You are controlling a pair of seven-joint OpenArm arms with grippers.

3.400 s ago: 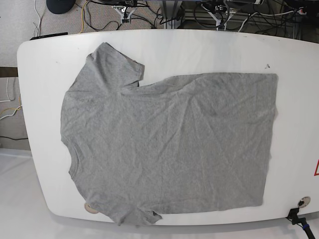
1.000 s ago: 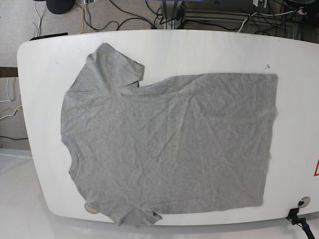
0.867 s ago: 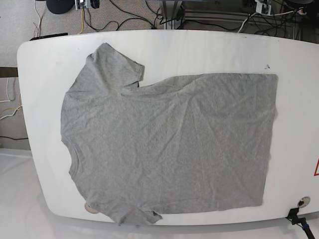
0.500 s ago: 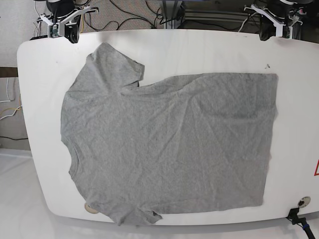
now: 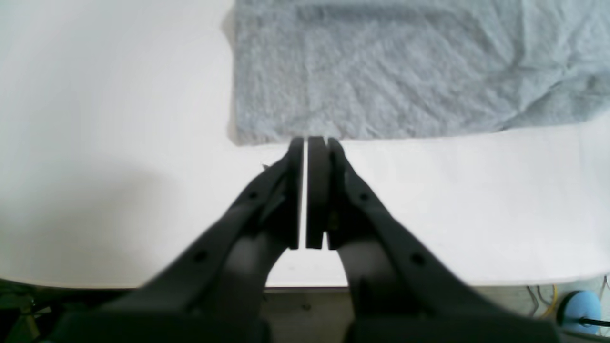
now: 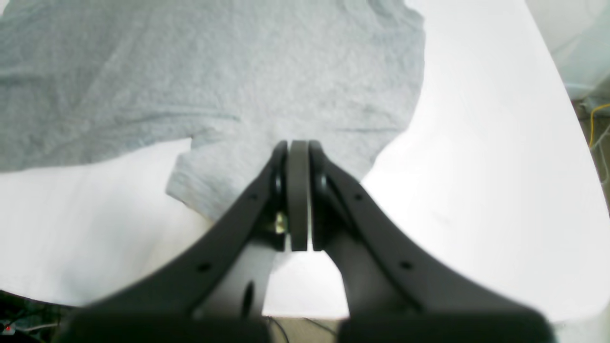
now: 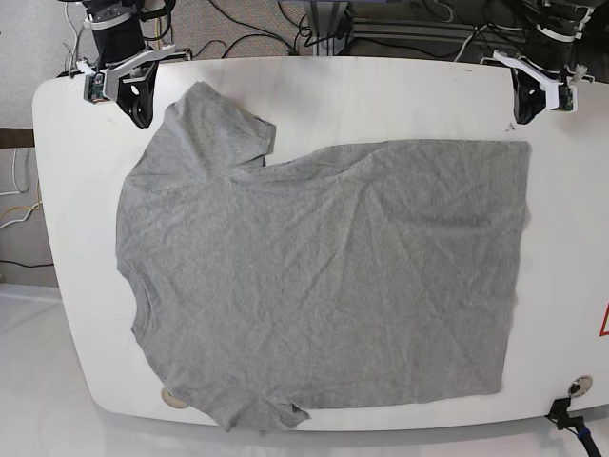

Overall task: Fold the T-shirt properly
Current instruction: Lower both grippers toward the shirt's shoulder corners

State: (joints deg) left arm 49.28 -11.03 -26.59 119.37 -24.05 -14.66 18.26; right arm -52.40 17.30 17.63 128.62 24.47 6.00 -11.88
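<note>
The grey T-shirt [image 7: 324, 276] lies flat and unfolded across the white table [image 7: 381, 90], every fold apparently yet to do, with left gripper [image 7: 523, 112] and right gripper [image 7: 141, 112] both closed and empty near its far corners.

The T-shirt [image 7: 324, 276] is heather grey, a plain speckled grey with no print; in the left wrist view it looks a little bluish. Under the T-shirt, the tabletop [image 7: 381, 90] is plain white. The left gripper [image 5: 310, 143] and the right gripper [image 6: 298, 145] are both matt black, with white parts behind the jaws. Near the T-shirt's hem, at the tabletop edge, there is a red triangle mark [image 7: 603, 324]. Beyond the tabletop, black cables [image 7: 247, 29] lie on a grey floor [image 7: 38, 38].
</note>
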